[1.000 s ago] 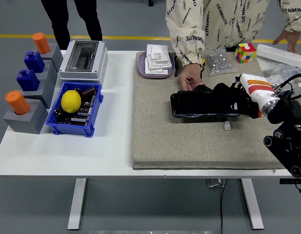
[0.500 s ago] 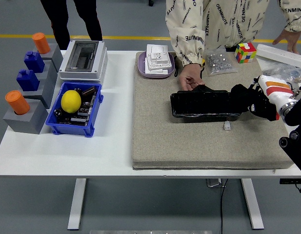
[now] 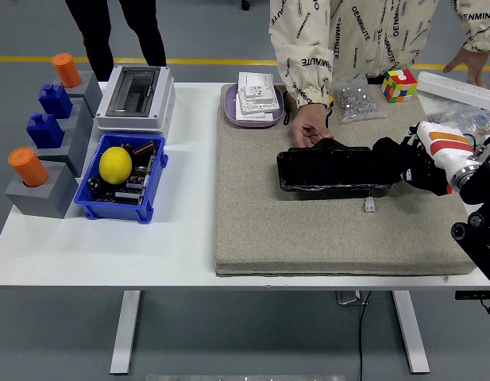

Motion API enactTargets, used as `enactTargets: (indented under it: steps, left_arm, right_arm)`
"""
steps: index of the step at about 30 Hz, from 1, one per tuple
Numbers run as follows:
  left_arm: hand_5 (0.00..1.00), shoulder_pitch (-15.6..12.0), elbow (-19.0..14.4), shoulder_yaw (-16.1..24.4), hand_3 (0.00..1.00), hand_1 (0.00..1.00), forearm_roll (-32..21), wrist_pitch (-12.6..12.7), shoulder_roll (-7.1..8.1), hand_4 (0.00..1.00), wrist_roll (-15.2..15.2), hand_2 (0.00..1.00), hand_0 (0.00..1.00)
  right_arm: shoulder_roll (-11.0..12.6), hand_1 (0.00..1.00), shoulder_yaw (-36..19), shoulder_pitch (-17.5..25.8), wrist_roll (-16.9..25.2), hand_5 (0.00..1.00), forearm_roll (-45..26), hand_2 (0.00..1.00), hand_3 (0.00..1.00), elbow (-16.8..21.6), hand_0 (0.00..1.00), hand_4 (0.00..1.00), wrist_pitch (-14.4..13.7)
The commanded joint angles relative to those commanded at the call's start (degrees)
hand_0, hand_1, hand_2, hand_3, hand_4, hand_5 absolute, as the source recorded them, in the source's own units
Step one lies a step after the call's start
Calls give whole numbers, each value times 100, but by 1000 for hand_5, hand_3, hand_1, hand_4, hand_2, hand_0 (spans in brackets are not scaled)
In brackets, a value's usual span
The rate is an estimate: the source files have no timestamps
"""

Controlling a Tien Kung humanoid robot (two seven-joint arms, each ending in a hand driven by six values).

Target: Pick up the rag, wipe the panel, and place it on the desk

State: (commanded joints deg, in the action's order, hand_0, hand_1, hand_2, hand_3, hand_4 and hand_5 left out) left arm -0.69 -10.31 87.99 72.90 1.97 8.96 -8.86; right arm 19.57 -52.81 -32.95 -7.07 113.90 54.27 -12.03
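Lying under right hand (image 3: 407, 163): rag (image 3: 387, 155) on panel (image 3: 328, 171).

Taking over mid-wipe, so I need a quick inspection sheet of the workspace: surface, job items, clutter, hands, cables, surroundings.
Surface: white table with a beige mat on its right half.
Job's things: black panel lies on the mat; rag cannot be told apart from the dark right hand.
Clutter: blue bin holding a yellow ball, grey box, colour cube, purple tray.
Hands: right hand at the panel's right end; left not in view. Person's hand steadies the panel's far edge.
Cables: small white connector by the panel.
Surroundings: two people stand at the far side.
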Motion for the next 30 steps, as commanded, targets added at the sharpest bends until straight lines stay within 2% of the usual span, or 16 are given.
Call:
enactTargets:
  steps: [8, 30]
  left_arm:
    - [467, 1, 0, 22, 566, 689, 11, 5, 2, 592, -10, 724, 644]
    - [468, 40, 0, 1, 565, 689, -16, 8, 23, 593, -6, 724, 644]
  right_arm:
    - [-77, 301, 83, -28, -3, 37, -16, 394, 393, -5, 249, 998, -1]
    - [-637, 301, 476, -279, -13, 38, -46, 394, 393, -35, 248, 998, -20]
